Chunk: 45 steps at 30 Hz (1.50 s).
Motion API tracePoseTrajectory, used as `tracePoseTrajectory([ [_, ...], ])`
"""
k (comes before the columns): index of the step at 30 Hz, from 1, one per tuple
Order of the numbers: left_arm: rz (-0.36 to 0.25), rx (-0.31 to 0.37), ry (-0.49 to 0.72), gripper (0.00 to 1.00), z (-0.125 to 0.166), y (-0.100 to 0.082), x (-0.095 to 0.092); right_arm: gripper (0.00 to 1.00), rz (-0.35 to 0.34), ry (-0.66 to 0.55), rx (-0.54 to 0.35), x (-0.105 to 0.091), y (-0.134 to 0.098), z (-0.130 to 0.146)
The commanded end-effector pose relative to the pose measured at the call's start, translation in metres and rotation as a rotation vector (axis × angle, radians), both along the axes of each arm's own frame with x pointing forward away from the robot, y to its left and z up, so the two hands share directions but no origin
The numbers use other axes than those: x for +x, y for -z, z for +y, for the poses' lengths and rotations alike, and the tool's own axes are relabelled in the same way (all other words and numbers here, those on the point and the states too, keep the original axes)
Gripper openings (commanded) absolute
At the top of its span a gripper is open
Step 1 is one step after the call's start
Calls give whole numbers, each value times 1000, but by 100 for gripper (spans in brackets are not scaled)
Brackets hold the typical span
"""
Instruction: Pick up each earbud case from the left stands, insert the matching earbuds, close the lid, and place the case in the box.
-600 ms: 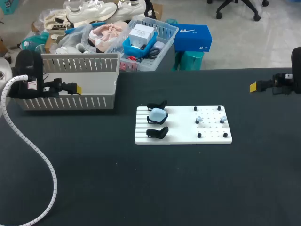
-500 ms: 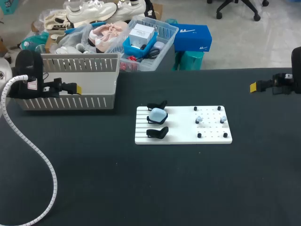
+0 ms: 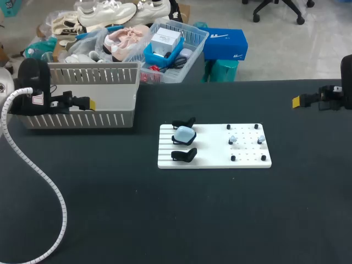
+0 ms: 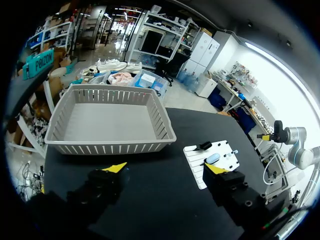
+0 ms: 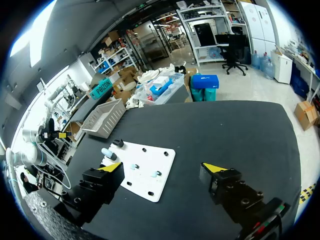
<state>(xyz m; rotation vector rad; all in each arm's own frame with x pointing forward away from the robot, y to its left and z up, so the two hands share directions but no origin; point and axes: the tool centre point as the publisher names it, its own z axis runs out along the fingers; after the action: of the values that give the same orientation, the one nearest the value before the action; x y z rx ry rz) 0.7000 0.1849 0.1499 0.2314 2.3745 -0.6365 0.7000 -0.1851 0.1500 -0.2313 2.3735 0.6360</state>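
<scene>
As left claw and right claw hang wide open and empty, well apart from the blue earbud case on its stand, pickup appears pending: next, reach and grip it.

light: bright, even | source: ceiling strip lamps | shadows: soft, faint on black table

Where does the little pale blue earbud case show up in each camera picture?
Head view: pale blue rounded earbud case on the middle black stand, flat white board's left end.
Left wrist view: on the board's ribbed end.
Right wrist view: on the board's end beside a black stand.
Shared landmark: the white board.
</scene>
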Motion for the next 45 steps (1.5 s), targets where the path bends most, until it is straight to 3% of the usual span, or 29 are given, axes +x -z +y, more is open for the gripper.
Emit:
tracePoseTrajectory([
  [1, 0, 0, 0, 100, 0, 0, 0, 100, 0, 0, 0, 0, 0, 0],
  [26, 2, 2, 2, 100, 0, 0, 1, 100, 0, 0, 0, 0, 0, 0],
  [33, 4, 22, 81, 100, -6, 0, 6, 100, 0, 0, 0, 0, 0, 0],
  [39, -35, 35, 113, 100, -8, -3, 5, 100, 0, 0, 0, 0, 0, 0],
  [45, -88, 27, 256, 100, -12, -9, 6, 100, 0, 0, 0, 0, 0, 0],
])
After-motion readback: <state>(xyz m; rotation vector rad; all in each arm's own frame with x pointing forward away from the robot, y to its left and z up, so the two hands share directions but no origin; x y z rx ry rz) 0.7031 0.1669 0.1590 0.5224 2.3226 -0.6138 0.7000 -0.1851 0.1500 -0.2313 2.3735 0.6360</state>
